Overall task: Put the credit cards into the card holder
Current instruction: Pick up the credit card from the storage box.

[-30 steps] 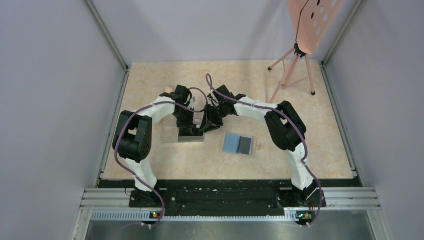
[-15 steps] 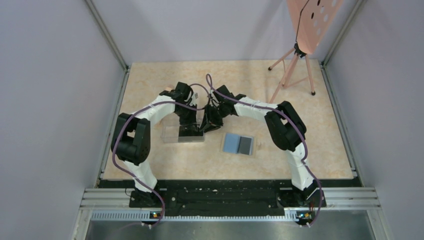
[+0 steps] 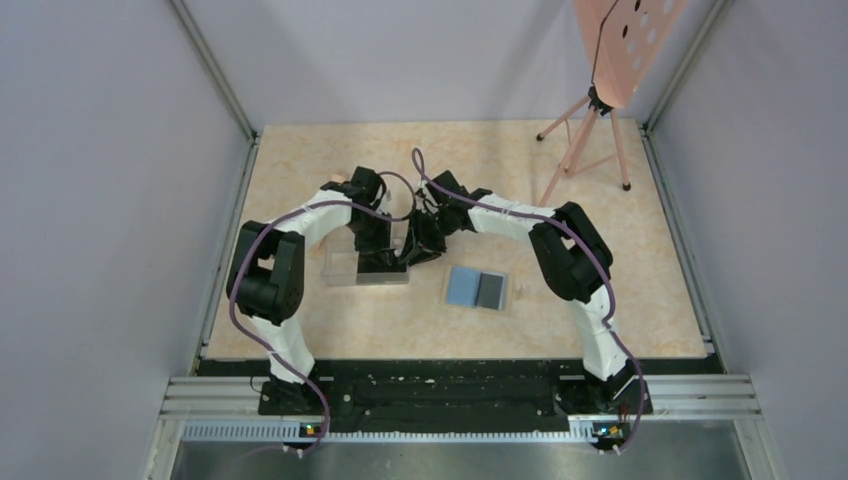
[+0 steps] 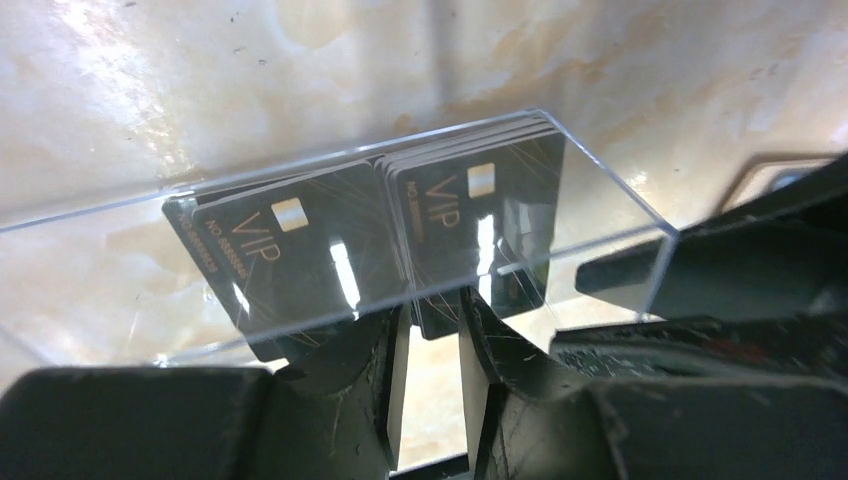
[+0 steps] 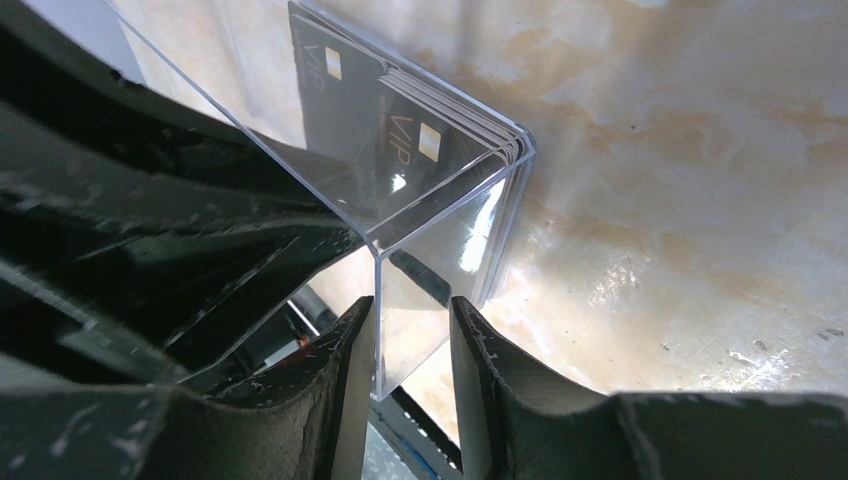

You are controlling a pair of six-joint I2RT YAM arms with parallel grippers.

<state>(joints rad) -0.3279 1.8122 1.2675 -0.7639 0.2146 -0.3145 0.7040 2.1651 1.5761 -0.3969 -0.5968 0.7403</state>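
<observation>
Arms crowd over a clear box, hiding the close work.
From above, wrists cover the tips of the left gripper and right gripper; the credit cards show as a dark patch. At the left wrist, fingers hide the cards' lower edges, and the box runs off-frame left.

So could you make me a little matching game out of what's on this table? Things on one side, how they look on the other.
Things:
1. credit cards
2. card holder
3. clear box
4. pink board

Descriptions:
A. lying open, grey-blue inside
B. dotted with holes, up on a tripod
C. black, lettered "VIP", lying in stacks
D. see-through, with the cards inside it

Pairs: 1-C, 2-A, 3-D, 4-B
</observation>
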